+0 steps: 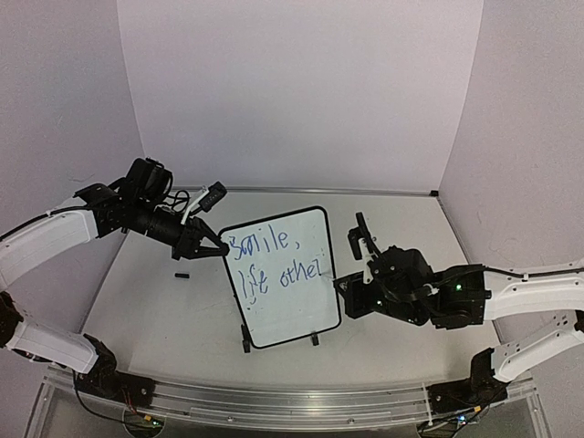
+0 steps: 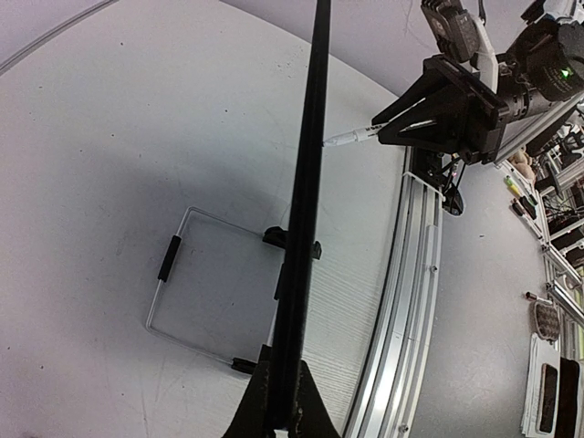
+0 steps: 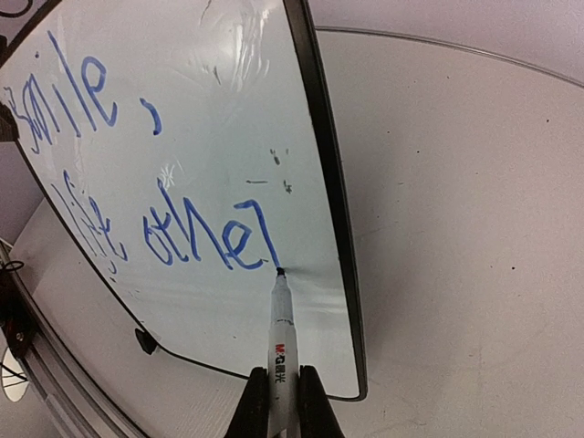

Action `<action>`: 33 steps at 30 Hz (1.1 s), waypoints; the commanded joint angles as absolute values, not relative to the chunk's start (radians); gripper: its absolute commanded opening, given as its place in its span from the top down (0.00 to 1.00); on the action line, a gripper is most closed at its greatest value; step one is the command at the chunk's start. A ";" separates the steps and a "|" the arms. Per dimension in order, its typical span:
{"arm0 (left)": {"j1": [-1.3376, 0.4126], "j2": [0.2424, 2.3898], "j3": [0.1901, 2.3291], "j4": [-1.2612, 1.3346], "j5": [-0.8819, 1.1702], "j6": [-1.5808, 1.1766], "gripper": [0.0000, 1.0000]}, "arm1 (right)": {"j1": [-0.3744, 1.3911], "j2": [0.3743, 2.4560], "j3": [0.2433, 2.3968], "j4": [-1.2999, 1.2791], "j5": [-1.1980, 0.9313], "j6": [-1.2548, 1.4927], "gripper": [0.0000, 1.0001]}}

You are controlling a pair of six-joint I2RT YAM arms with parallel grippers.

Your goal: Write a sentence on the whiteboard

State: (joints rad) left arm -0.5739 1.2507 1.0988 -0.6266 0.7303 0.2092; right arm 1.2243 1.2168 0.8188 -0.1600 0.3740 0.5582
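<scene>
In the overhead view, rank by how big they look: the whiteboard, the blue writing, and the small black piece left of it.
Largest: the whiteboard.
Next: the blue writing, filling only its upper half.
Smallest: the small black piece on the table.

I have my left gripper (image 1: 219, 248) clamped shut, its arm reaching inward; my right gripper (image 1: 342, 285) is pinched closed, facing it.

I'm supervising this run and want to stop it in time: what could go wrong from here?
The marker tip touches the whiteboard close to its right frame; a longer stroke could run off the edge.
The left gripper pinches only the board's left edge, and it stands on small feet; pushing with the marker could twist or tip it.
</scene>
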 commanded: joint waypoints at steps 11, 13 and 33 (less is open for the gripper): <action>-0.567 1.258 1.109 -0.601 0.663 0.234 1.00 | 1.221 1.214 0.871 -0.119 0.421 0.515 1.00; -0.567 1.258 1.110 -0.600 0.663 0.234 1.00 | 1.221 1.214 0.875 -0.110 0.425 0.508 1.00; -0.567 1.265 1.111 -0.600 0.664 0.236 1.00 | 1.221 1.198 0.853 -0.101 0.497 0.525 1.00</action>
